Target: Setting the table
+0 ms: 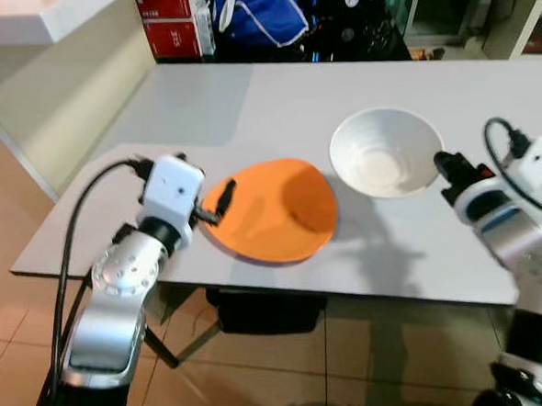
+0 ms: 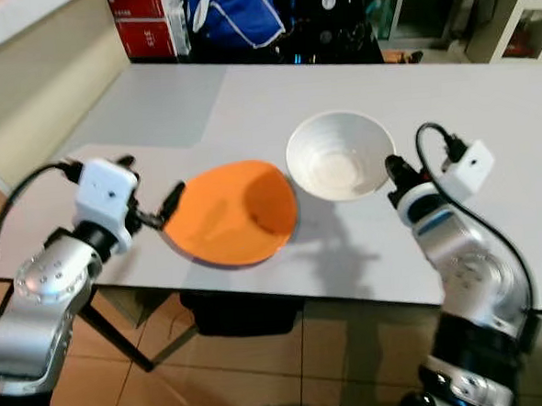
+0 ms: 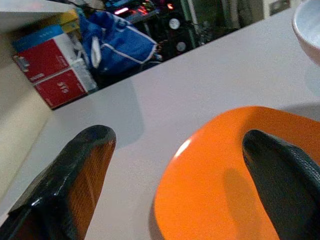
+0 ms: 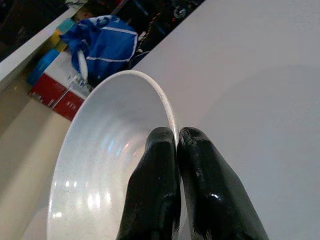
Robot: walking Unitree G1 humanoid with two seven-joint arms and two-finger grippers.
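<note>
A grey table [image 1: 246,103] stands in front of the robot. On it lies an orange plate [image 1: 276,212], and a white bowl [image 1: 385,152] is held up just over the table. The plate sits near the front edge of the table, a bit to the robot's left. The bowl is just beside it, to the right and a little farther back. The two are very close, but I cannot tell if they touch.

The left gripper [image 1: 218,203] is at the left rim of the plate. In the left wrist view its two black fingers [image 3: 75,185] are spread wide apart. One finger is out over the bare table and the other is over the orange plate. They are not squeezing anything.

The right gripper [image 1: 441,167] is at the right rim of the bowl. In the right wrist view its two fingers [image 4: 162,190] are pressed close together, and the thin white rim of the bowl runs down between them. One finger is inside the bowl and the other is outside, so the gripper is pinching the rim. The bowl has nothing in it and shines a little inside.

Past the far edge of the table there are red boxes [image 1: 170,23] and a blue bag [image 1: 261,12]. The floor [image 1: 263,378] under the table has brown tiles
</note>
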